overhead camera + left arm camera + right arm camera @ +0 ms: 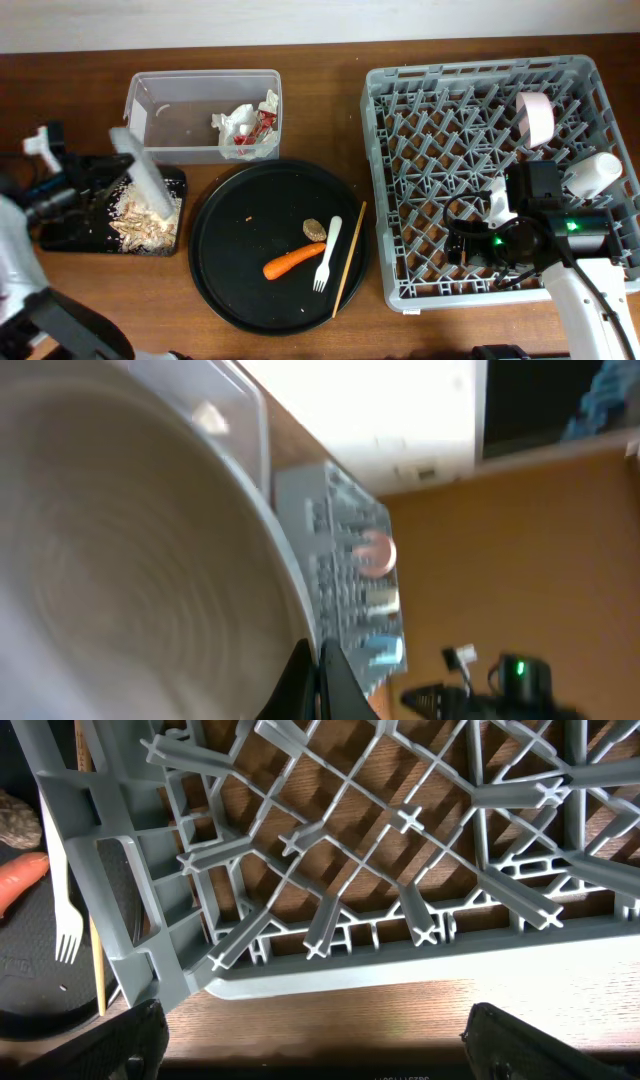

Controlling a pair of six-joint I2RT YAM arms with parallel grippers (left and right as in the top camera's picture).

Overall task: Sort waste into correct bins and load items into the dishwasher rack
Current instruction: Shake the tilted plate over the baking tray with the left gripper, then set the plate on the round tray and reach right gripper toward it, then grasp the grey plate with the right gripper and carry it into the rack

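Note:
My left gripper (108,172) is shut on the rim of a grey plate (143,176) and holds it tilted on edge over the black bin (62,236), which holds food scraps (145,222). In the left wrist view the plate (130,550) fills the left side, with the jaws (315,672) pinched on its rim. My right gripper (462,240) is open and empty over the front of the grey dishwasher rack (385,190). Its fingers (320,1055) are spread wide above the rack's front edge (400,965). A pink cup (536,117) and a white cup (592,173) sit in the rack.
A black round tray (225,260) holds a carrot (293,260), a white fork (327,255), a chopstick (349,258) and a brown scrap (315,229). A clear bin (160,100) with wrappers (245,125) stands behind it.

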